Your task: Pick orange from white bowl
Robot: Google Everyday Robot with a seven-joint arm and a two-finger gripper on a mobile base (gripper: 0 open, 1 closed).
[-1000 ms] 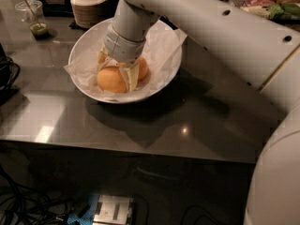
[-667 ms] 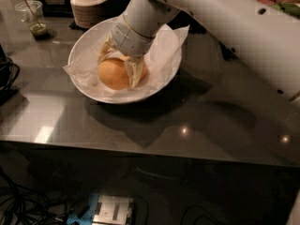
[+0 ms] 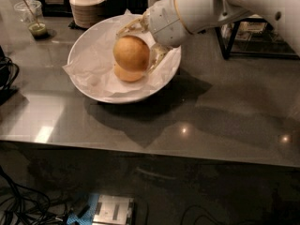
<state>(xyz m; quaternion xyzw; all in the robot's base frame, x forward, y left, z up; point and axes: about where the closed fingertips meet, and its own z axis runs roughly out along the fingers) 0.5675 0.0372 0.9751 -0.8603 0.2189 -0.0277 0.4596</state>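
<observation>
At the far left a clear plastic cup (image 3: 33, 20) holding a green residue stood on the dark grey, glossy table (image 3: 225, 111). To its right, at the table's back edge, was a small ribbed beige lidded container (image 3: 87, 6). Nearer the middle sat the wide, shallow, glossy white bowl (image 3: 86, 39), lined with crumpled white paper (image 3: 96, 74) that spilled over its near left rim. Over the bowl's middle the pincer (image 3: 136, 48) was clamped around a smooth round orange (image 3: 131, 53), pressing it from two sides. The fruit was held just above a second orange fruit (image 3: 126, 75) that lay on the paper and was partly hidden behind it. Whether the two touched could not be told. From the pincer a thick, smooth white arm (image 3: 201, 3) ran up and to the right, out of the picture's corner, and threw a broad shadow on the table beside the bowl
</observation>
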